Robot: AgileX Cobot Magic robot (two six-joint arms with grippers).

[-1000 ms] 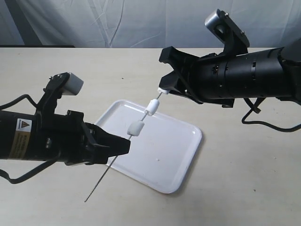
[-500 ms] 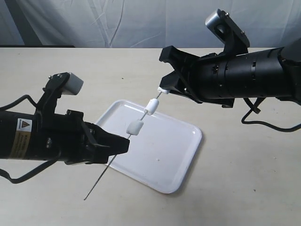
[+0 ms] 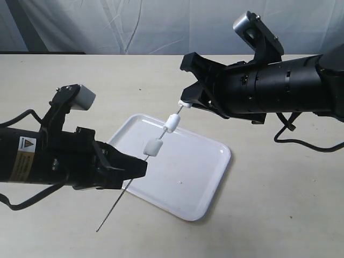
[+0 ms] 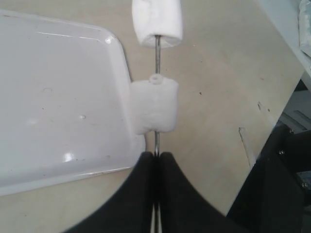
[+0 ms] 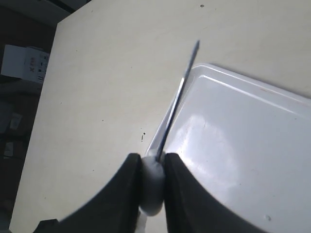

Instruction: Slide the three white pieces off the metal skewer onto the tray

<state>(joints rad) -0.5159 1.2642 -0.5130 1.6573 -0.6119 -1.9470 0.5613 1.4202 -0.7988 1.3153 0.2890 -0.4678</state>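
We've got top piece (image 5: pixel 151 194) pinched in right claw (image 5: pixel 153 162), left claw (image 4: pixel 155 156) clamped tight on skewer (image 4: pixel 157 56), just beside lowest piece (image 4: pixel 154 107)

Left arm (image 3: pixel 37 156): extends from the left, low and near level, wrist camera (image 3: pixel 80 97) on top. The left gripper (image 3: pixel 143 167) has its jaws pressed together, pinching the skewer (image 3: pixel 114 206).

Right arm (image 3: pixel 279 86): extends from the right, held higher, tilted slightly down. On the right gripper (image 3: pixel 186 101), the fingers (image 5: pixel 131 179) flank the end white piece (image 5: pixel 151 194), touching both sides.
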